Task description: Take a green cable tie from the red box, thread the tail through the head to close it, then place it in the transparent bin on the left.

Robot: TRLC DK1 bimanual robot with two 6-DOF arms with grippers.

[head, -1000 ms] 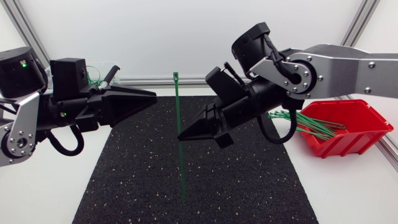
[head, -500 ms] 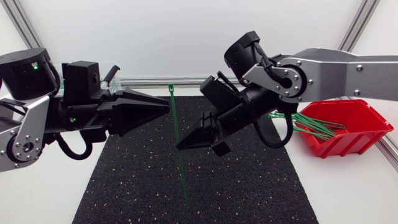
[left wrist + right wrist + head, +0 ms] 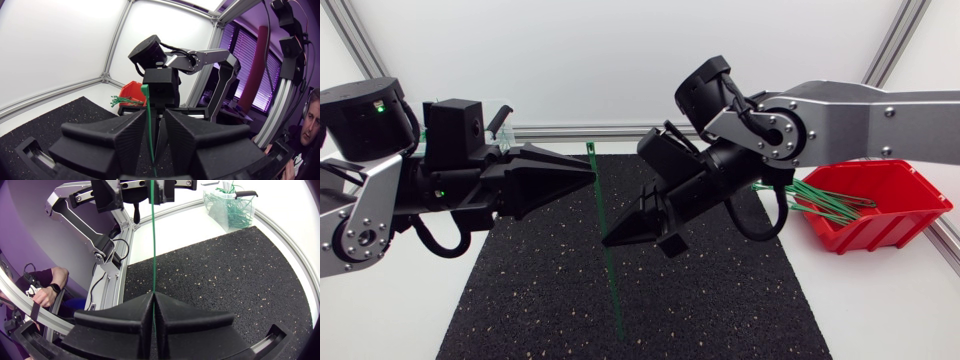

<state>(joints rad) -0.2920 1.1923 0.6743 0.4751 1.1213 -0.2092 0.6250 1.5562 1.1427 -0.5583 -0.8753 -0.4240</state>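
1. the right gripper is out over the middle of the black mat. its two fingers are pressed together, pinching a green cable tie partway along its length.
2. the tie stands nearly straight. its head is above the pinch, and its tail hangs free below, over the mat's near half.
3. the left gripper points in from the left, its tips just beside the tie's upper part, near the head. in the left wrist view its fingers are spread, with the tie running up through the gap between them. i cannot tell whether either finger touches it.
4. the two grippers face each other, tips close, with only the tie between them.
5. bare mat lies open beneath both grippers, out to its near, left and right edges.
6. the red box sits on the white table just past the mat's right edge, with more green ties sticking out over its rim.
7. the transparent bin stands off the mat by its far left corner, well apart from both grippers, with green ties inside.
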